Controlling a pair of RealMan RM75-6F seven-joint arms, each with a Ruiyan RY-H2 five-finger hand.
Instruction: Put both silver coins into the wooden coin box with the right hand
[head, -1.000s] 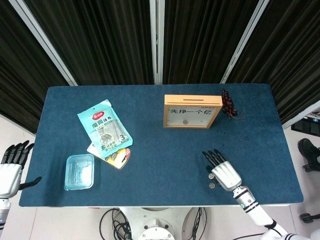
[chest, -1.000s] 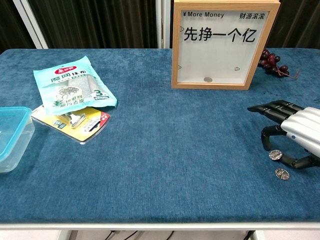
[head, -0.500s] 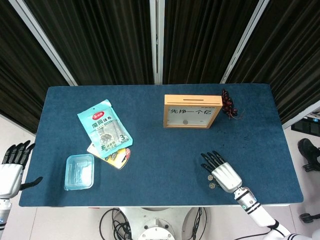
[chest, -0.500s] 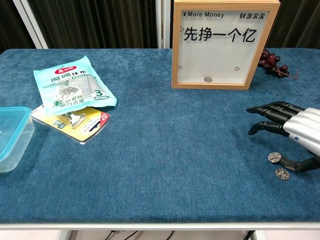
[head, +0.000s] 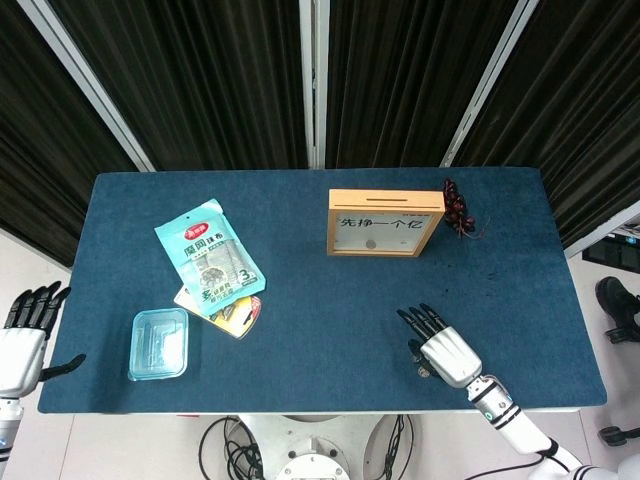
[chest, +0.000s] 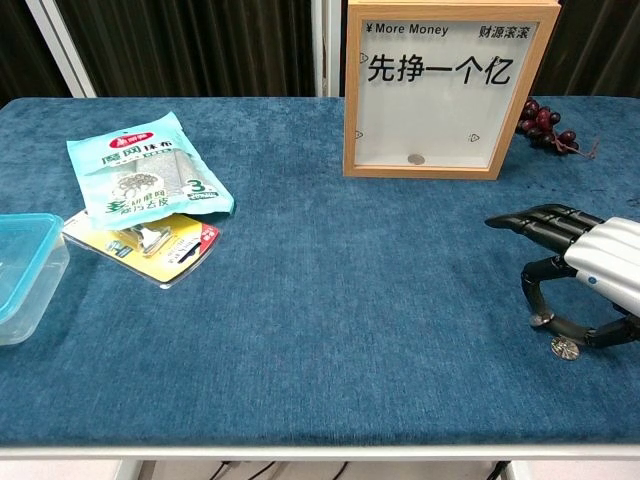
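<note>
On the blue cloth-covered bench (chest: 300, 300) the right hand (chest: 585, 270) hangs low near the front right edge, most fingers stretched forward while a curled finger and the thumb close in over the two small round silver coins (chest: 565, 347) — one coin lies plainly on the cloth by the thumb tip, the other is mostly hidden under a fingertip, and I cannot tell whether it is pinched yet or only touched. The upright wooden-framed coin box with a glass front (chest: 443, 90) stands well apart toward the back of the bench, its slot on the top edge; a single coin-like disc shows at the bottom behind the glass, though whether it belongs to this task is unclear. By my reading, the task is at its start: neither silver coin is lifted, and both the pick-ups and both drops remain. The left hand (head: 22, 335) rests off the bench's left side, fingers apart and holding nothing.
</note>
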